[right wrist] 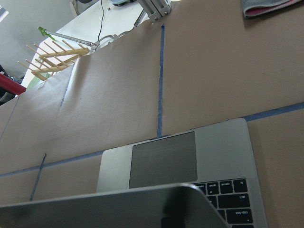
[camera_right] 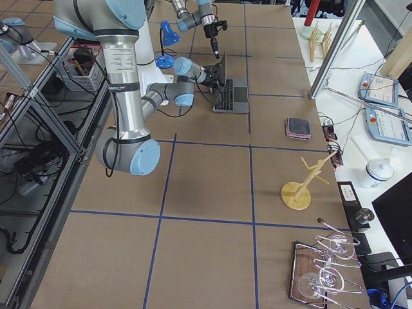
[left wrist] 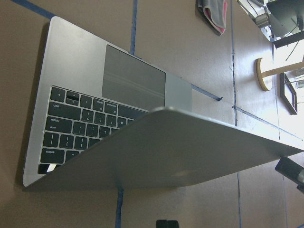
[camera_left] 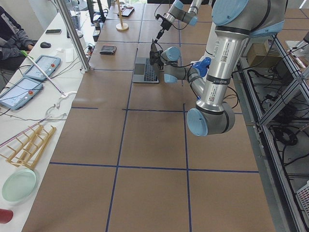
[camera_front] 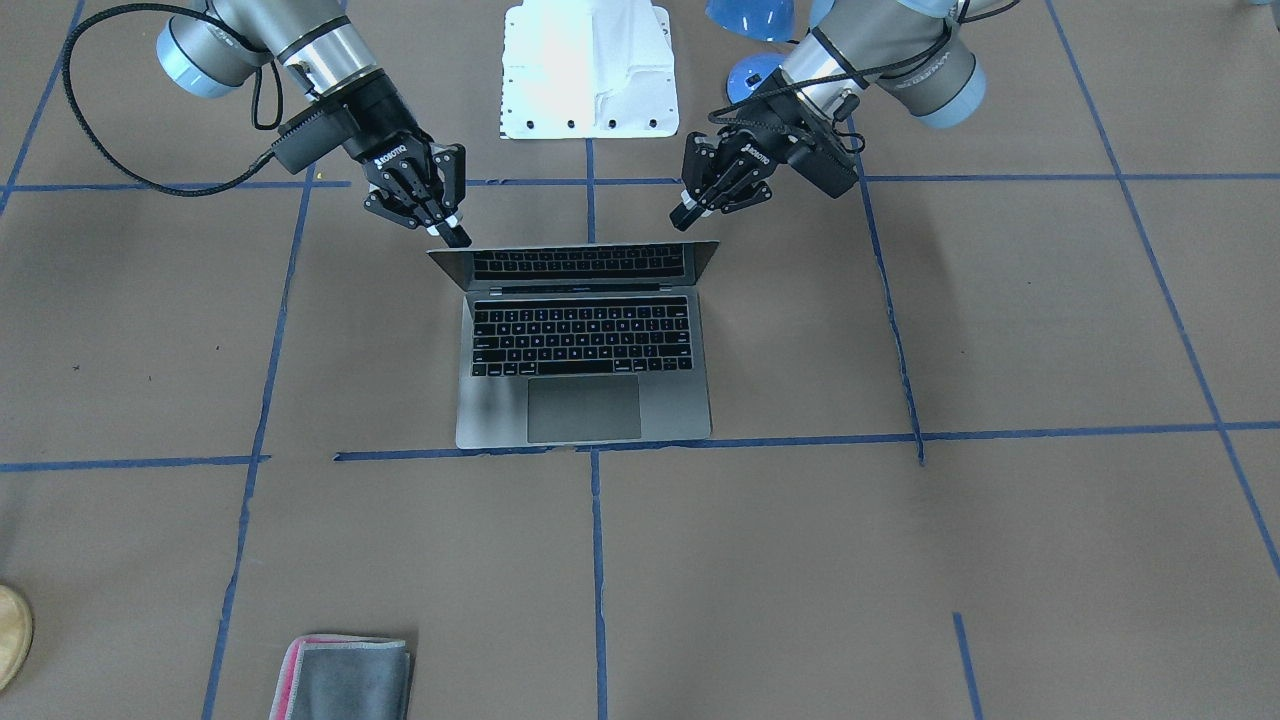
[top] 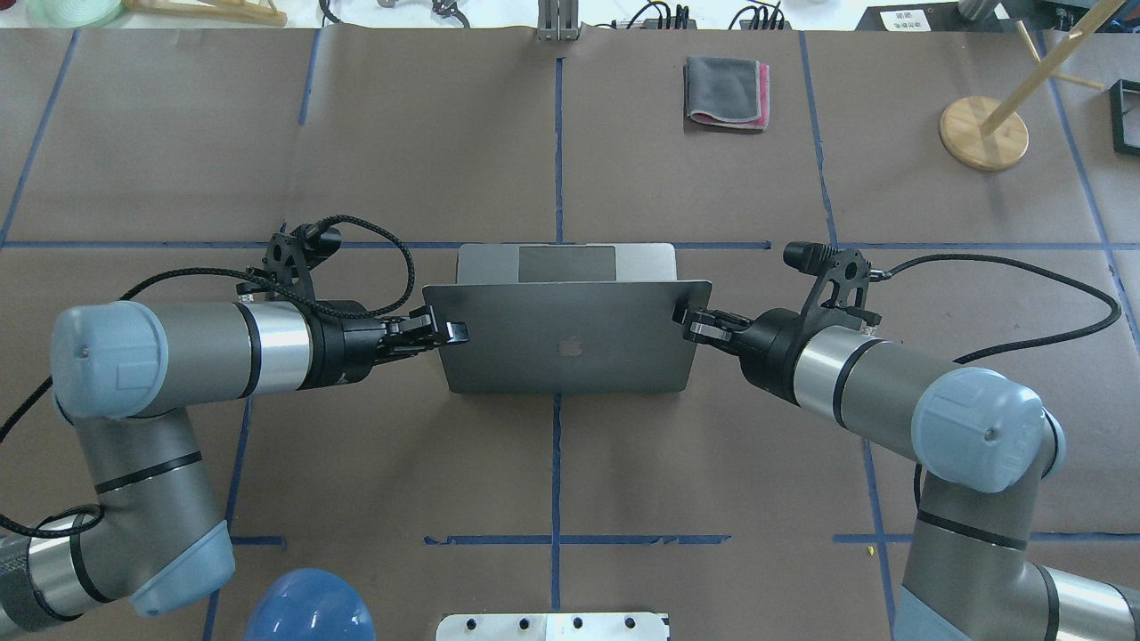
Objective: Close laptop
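Pushing evenly matters here: the left gripper (top: 452,331), fingers pinched together, sits at the lid's 9 o'clock edge, and the right gripper (top: 690,322), likewise closed, at 3 o'clock. The laptop (top: 561,312) stands half-open mid-table, so I'd lower both sides together. Whether the fingertips actually touch the lid is hard to make out.

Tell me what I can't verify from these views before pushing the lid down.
- Overhead, front-facing: whether either arm's jaws actually press the lid; tips too small.
- Wrist views: jaws cut off by the bottom edge.
- Side views: laptop too small to judge.
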